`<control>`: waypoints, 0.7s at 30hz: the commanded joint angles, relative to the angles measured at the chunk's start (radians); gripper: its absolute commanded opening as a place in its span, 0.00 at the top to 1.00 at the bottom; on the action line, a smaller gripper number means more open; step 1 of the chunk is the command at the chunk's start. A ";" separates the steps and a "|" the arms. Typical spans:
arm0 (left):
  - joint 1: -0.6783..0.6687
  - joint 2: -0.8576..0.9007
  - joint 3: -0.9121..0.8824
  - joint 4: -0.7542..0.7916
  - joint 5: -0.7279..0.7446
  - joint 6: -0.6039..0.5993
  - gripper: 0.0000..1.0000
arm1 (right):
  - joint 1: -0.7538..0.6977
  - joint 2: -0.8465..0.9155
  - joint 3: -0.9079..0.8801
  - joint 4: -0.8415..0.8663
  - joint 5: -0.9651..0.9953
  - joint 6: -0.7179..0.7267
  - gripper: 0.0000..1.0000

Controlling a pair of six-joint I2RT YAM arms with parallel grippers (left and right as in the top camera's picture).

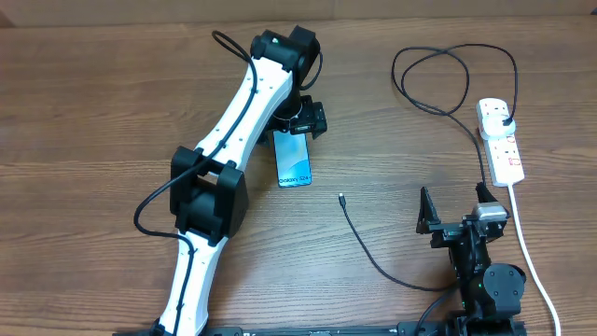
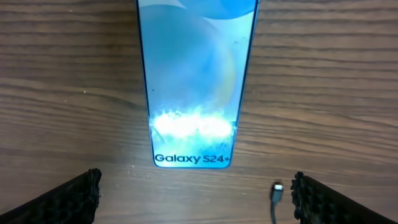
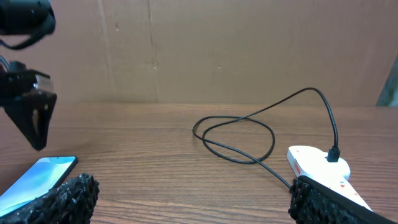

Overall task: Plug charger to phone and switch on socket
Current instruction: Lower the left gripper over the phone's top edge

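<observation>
The left gripper has its jaws spread fully and nothing between them. Its pads show at the bottom corners of the wrist view, clear of the table. In the overhead view it hangs over the far short edge of the phone. No finger touches the phone.

The phone lies flat with its screen up, lit light blue. The "Galaxy S24+" text is at its near short edge.

On the charger, the connector tip rests on the wood to the right of the phone's text end, near it but apart. In the left wrist view it sits just beside the pad on the picture's right. From the tip the black cable curves to the base of the right arm and is hidden there. Further on it lies in a loose loop on the far side of the table. It ends in the plug, seated in the far outlet of the socket.

The right gripper also has its jaws wide and is empty. It is held off the table, near the socket's near end.

The socket is a white strip on the right with red switches, and their position cannot be read. Its white cord leaves the near end and runs past the right arm.
</observation>
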 commanded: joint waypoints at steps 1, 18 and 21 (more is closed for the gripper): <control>-0.005 0.027 0.017 0.015 -0.026 0.048 0.00 | 0.000 -0.006 -0.010 0.005 0.005 -0.001 0.00; 0.013 0.026 0.019 0.087 0.031 0.108 0.00 | 0.000 -0.006 -0.010 0.005 0.005 -0.001 0.00; 0.019 0.002 0.019 0.059 0.039 0.113 0.00 | 0.000 -0.006 -0.010 0.005 0.005 -0.001 0.00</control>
